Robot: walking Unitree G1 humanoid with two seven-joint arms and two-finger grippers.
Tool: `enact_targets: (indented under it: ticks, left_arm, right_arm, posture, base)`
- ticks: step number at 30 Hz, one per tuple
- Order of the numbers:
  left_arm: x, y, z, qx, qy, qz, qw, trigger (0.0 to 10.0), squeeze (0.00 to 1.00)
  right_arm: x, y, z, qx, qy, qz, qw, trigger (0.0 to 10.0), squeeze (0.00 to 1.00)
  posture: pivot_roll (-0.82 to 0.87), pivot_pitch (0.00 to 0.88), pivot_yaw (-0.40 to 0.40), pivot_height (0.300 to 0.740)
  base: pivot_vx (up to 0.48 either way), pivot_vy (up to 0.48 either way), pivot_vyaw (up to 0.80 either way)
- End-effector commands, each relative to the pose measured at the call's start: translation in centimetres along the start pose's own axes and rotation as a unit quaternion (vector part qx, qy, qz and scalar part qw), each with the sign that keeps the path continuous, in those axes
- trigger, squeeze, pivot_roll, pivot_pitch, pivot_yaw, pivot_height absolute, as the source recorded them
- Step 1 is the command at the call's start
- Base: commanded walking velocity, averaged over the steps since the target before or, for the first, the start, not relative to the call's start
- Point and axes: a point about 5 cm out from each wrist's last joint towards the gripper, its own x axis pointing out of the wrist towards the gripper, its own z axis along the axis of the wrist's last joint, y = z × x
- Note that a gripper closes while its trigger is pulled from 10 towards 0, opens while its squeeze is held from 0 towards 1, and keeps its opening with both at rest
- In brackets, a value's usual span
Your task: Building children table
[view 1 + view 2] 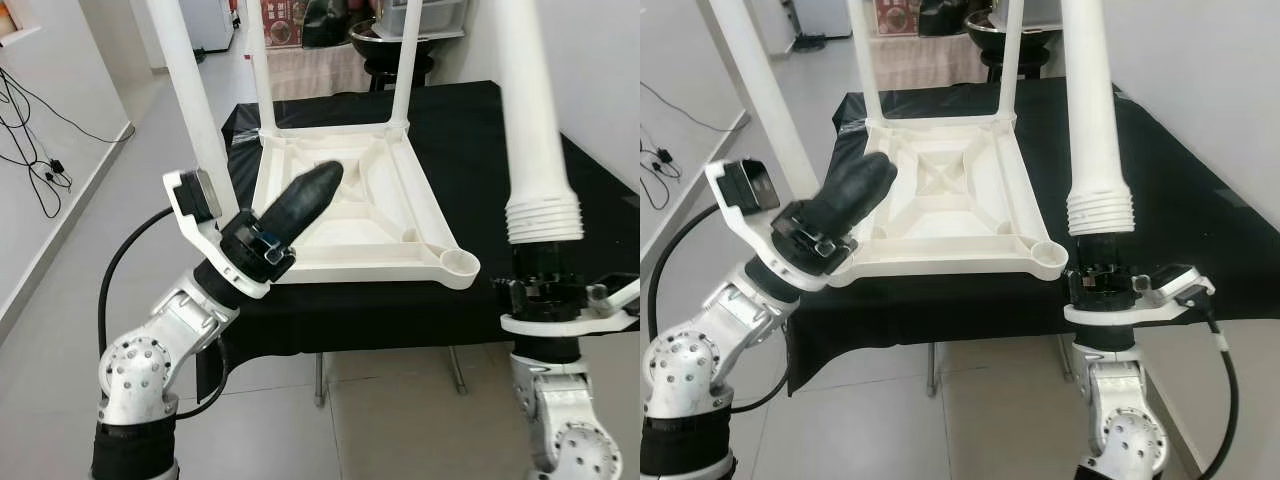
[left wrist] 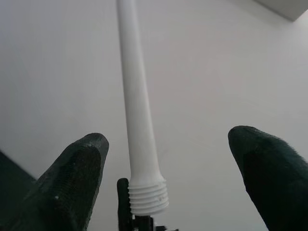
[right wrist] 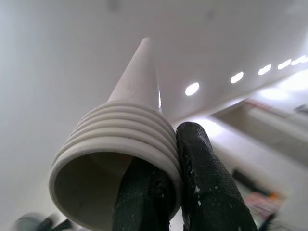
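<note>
Item 1. Right gripper, nearest the camera, off the near right corner of the black-clothed table. Fingers pointing up, one finger outside and one inside the hollow threaded end of the loose leg, pinching its wall. Leg held upright, threaded end down, near the vacant corner socket.

Item 2. Left gripper, over the near left corner of the tabletop. Fingers spread apart in the left wrist view, nothing between them; its camera looks across at the held leg.

Item 3. Children's tabletop, white moulded plastic, lying upside down at the near edge of the table, ribbed underside up. Three legs stand fitted: far left leg, far right leg, near left leg. Near right socket empty.

Handling, judged: leg light, stiff, smooth and likely slippery; long, so it levers against a grip at one end. A hold around the shaft just above the threads would steady it better. Tabletop light, apt to slide on cloth; brace it while screwing.

Room: near corner slightly overhangs the table edge; open floor below; free space above and right for swinging the leg.
</note>
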Motion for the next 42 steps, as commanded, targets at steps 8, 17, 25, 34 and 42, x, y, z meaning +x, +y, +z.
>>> enact_targets:
  ticks: [8,17,25,34,42]
  left_arm:
    - [-0.1,-2.2,1.3,-0.053,0.013,-0.063,0.997,10.0,0.00]
    - [-0.1,-3.5,1.8,-0.057,0.028,-0.098,0.993,10.0,0.00]
    - [0.1,-4.6,2.8,-0.043,0.034,-0.102,0.993,10.0,0.00]
    - [-0.3,-5.5,3.8,-0.020,0.038,-0.107,0.993,0.0,0.00]
    - [-0.9,-6.6,4.5,-0.008,0.042,-0.118,0.992,0.0,0.00]
  right_arm:
    - [0.3,1.9,-3.2,0.032,0.175,0.112,0.978,10.0,0.00]
    - [0.5,2.3,-4.0,0.037,0.251,0.158,0.954,10.0,0.00]
    - [-0.3,1.6,-4.8,0.011,0.345,0.166,0.924,10.0,0.00]
    - [-0.8,0.1,-5.0,-0.023,0.398,0.145,0.906,10.0,0.00]
    - [-0.9,-1.0,-5.0,-0.048,0.410,0.121,0.902,10.0,0.00]
  posture:
    - [-0.04,0.065,0.060,0.740]
    - [-0.03,0.060,0.062,0.740]
    - [-0.02,0.060,0.058,0.740]
    - [-0.01,0.058,0.047,0.740]
    - [0.00,0.052,0.038,0.740]
  base:
    - [0.000,0.000,0.00]
    - [0.000,0.000,0.00]
    - [0.000,0.000,0.00]
    - [0.000,0.000,0.00]
    - [0.000,0.000,0.00]
